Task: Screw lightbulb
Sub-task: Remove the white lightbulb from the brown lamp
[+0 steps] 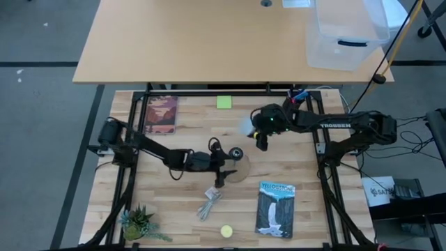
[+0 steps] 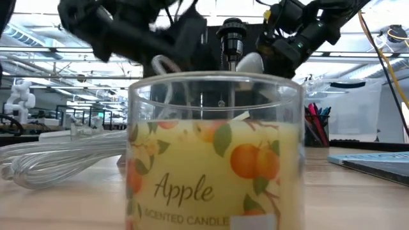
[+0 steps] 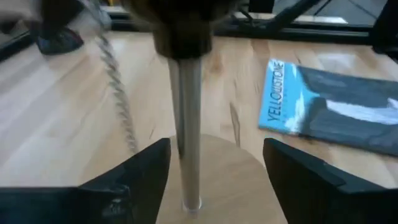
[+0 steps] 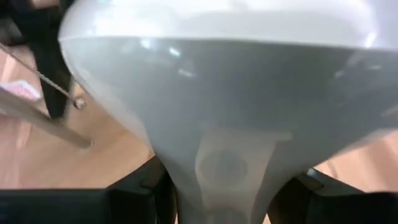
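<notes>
My right jaws (image 4: 227, 186) clench the lightbulb (image 4: 217, 93), seen only faintly from above, while my left jaws (image 3: 214, 174) stand released astride the lamp stem (image 3: 186, 124).

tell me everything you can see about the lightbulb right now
The lightbulb is a white frosted globe with a smooth glossy surface, narrowing to a paler neck. It sits between the fingers of the right tool, which is shut on it near the neck. From above it shows as a pale round shape held over the table's middle, behind and to the right of the wooden lamp base, not touching it. Its screw threads are not visible.
</notes>
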